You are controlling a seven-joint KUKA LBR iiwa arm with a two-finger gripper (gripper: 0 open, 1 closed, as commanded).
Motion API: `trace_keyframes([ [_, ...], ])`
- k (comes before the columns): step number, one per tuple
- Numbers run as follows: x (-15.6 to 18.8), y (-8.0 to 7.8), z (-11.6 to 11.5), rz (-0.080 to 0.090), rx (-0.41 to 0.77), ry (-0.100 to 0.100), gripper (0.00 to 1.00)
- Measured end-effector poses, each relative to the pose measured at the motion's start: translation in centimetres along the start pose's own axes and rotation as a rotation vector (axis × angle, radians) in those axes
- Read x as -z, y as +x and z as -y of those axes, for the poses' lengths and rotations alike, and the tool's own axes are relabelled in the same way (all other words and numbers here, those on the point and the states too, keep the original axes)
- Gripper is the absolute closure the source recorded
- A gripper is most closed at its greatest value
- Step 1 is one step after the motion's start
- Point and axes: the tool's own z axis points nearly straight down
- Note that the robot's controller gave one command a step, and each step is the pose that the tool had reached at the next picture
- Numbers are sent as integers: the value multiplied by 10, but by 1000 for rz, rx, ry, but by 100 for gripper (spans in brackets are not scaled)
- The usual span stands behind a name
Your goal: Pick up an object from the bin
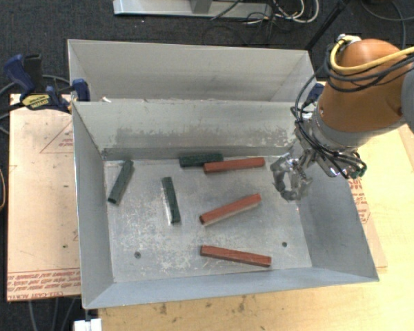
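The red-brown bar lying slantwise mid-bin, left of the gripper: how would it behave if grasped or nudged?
The red-brown bar looks straight with flat faces, so it is probably stiff and would slide rather than roll. It lies flat, touching nothing else, so an off-centre nudge would likely just pivot it.

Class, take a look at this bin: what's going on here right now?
A robot arm reaches into the grey bin from the right. Its claw hangs by the right wall, beside the middle red bar but apart from it. Two other red bars and three green bars lie loose on the floor.
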Motion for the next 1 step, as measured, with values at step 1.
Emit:
trace_keyframes([
  [1, -36, -3, 33, -5, 13, -4, 100],
])
